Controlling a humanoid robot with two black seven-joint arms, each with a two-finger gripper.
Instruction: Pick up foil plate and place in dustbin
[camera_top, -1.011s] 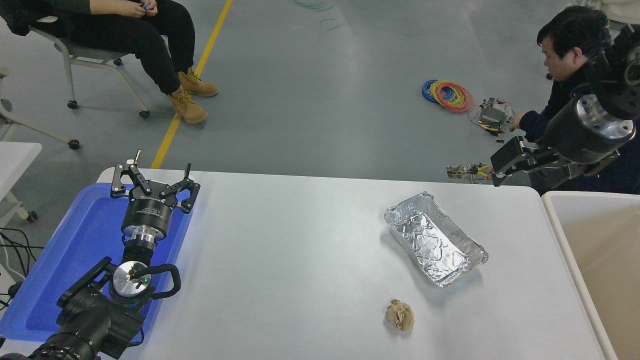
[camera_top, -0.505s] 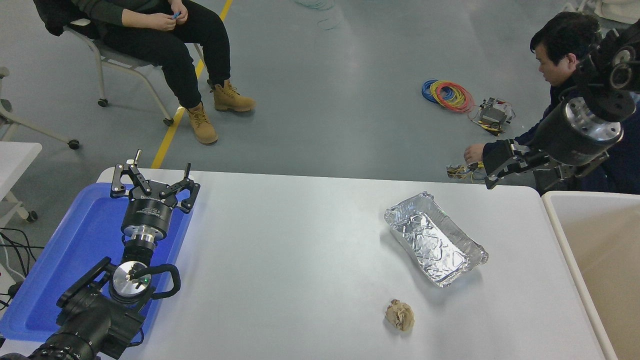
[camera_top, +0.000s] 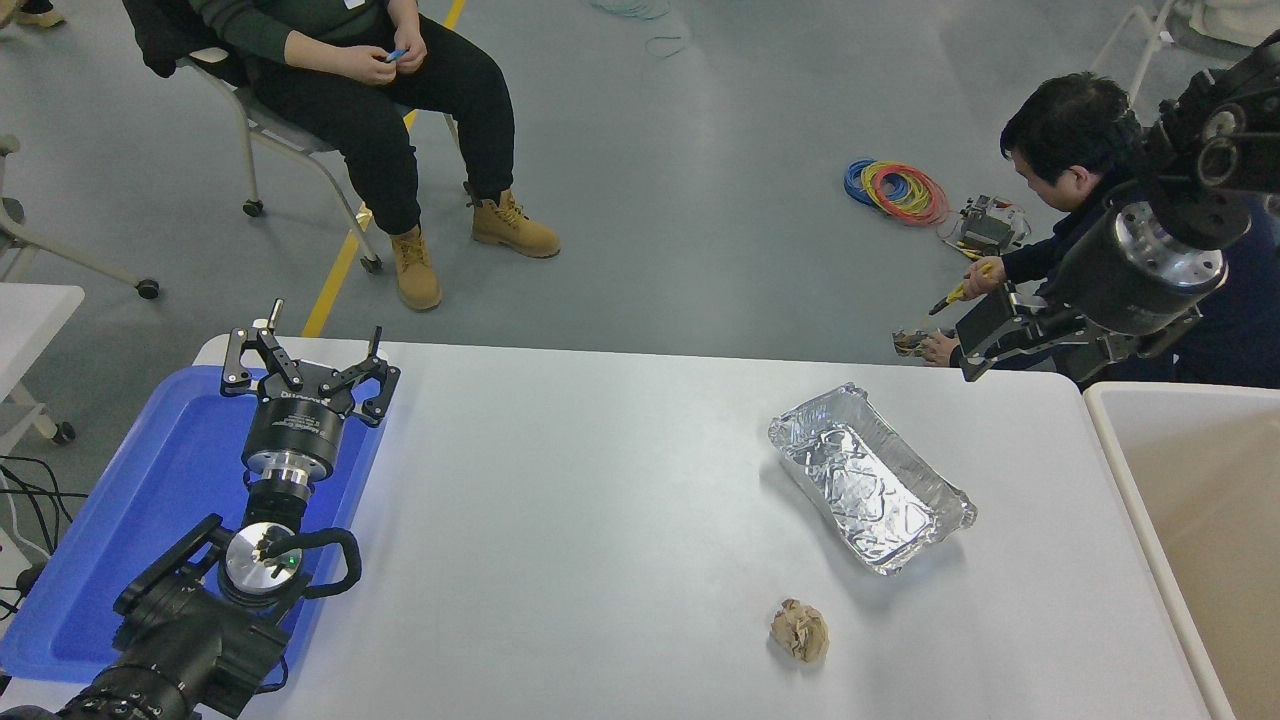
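foil plate untouched, right arm drifting in from the upper right

at the lower left of the frame the left black gripper (camera_top: 305, 360) sits parked over the shallow blue plastic tray (camera_top: 130, 520), fingers spread and holding nothing, out of the working area. the white table (camera_top: 580, 520) fills the middle. right of centre lies the shiny crinkled rectangular foil plate (camera_top: 870, 478), resting flat on the table with its open side up and set at a slant, so its raised rim offers an edge to pinch. below it, near the bottom of the frame, sits a small crumpled brown paper ball (camera_top: 800, 630), apart from the plate. at the upper right the right black gripper (camera_top: 990, 340) hangs beyond the table's far edge, well apart from the plate; i cannot tell whether it is released or clenched. the large off-white dustbin with beige inside (camera_top: 1110, 440) stands at the right edge, close to the plate for a short carry.

compared with a second ago, the right gripper has slid slightly left and down, the seated person at upper left has shifted right, and plate and ball have stayed put.
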